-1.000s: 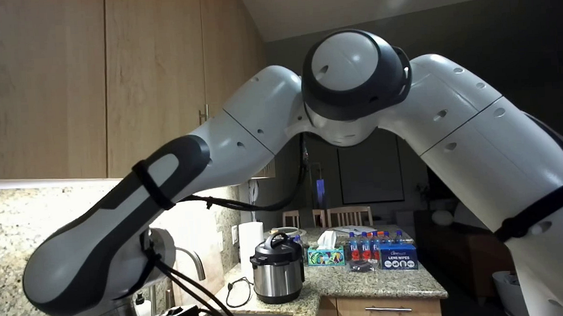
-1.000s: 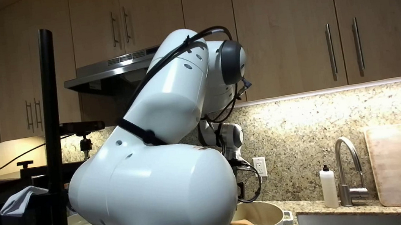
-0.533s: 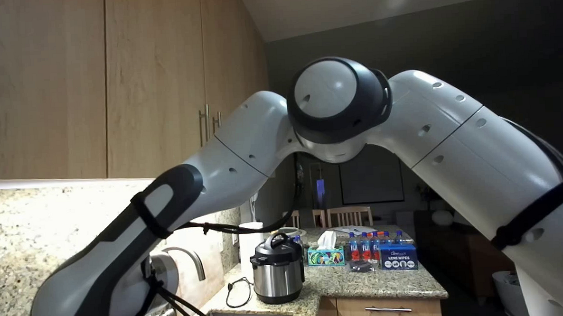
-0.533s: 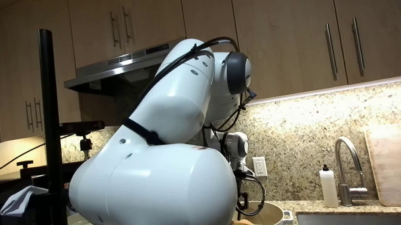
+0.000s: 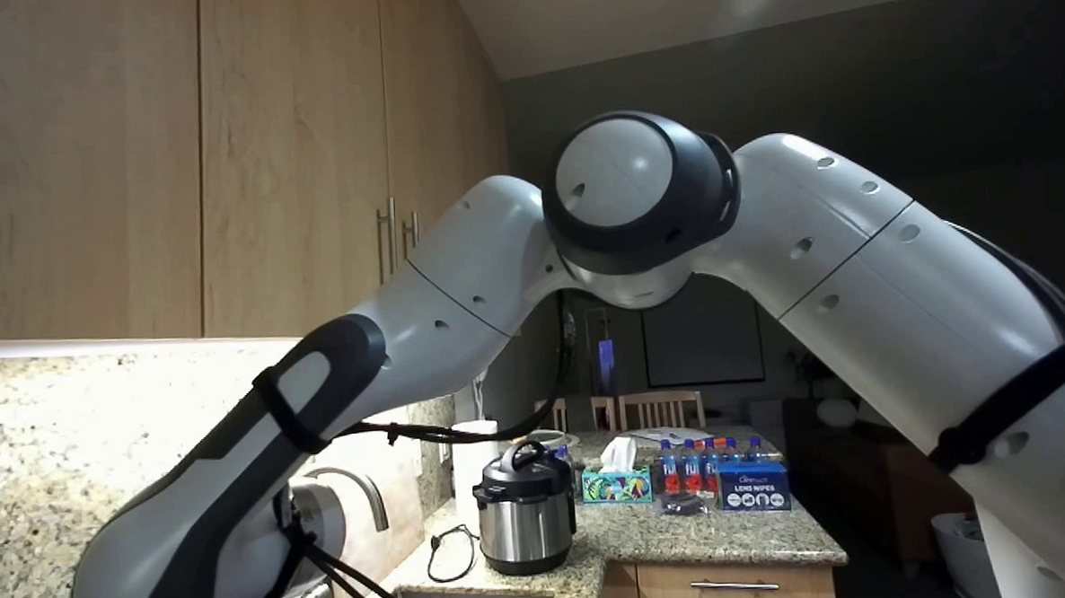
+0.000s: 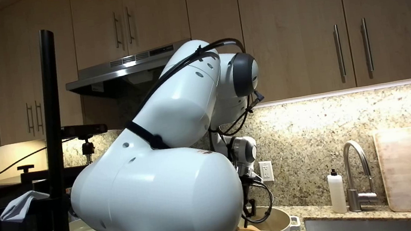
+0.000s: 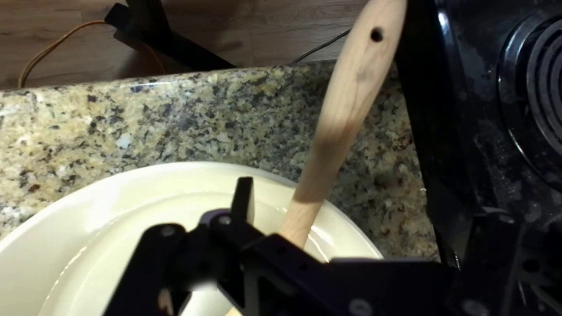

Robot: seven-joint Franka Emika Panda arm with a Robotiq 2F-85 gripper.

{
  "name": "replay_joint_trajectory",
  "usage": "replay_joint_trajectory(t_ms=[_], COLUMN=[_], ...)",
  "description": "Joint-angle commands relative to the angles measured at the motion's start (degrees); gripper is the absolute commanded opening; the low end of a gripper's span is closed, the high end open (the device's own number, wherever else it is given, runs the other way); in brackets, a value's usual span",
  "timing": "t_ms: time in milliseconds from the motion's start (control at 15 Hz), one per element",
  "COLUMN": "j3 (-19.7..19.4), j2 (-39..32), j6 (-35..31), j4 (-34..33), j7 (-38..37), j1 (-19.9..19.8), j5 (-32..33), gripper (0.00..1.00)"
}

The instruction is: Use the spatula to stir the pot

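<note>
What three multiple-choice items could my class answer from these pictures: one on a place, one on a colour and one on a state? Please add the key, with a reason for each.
1. Where is the wooden spatula?
A) In the sink
B) In the cream pot
C) In the frying pan

2. What colour is the lens wipes box?
A) Blue
B) Yellow
C) Red

3. How is the lid of the pressure cooker?
A) Lying beside it
B) Hanging open
C) On top

1: B, since in the wrist view the wooden spatula slants out over the cream pot's edge.
2: A, since an exterior view shows its blue sides behind white lettering.
3: C, since in an exterior view the black lid covers the metal body.
</note>
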State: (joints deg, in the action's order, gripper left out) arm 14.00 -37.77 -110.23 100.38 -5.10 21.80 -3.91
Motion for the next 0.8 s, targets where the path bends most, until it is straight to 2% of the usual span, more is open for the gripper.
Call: replay_joint_trajectory(t_ms=[0, 67, 467, 733], j3=[0.9, 1.14, 1.5, 0.15], j2=[2.4, 3.09, 8.44, 15.37], j6=[-7.45, -13.4, -35.11, -44.48], j4=[6.55, 9.11, 21.53, 29.74], j7=[-2.75, -4.37, -10.44, -20.23], j1=[-0.1, -0.3, -0.34, 2.56], j5=[-3.77, -6.02, -13.05, -13.3], gripper=[1.0, 1.0, 1.0, 1.0])
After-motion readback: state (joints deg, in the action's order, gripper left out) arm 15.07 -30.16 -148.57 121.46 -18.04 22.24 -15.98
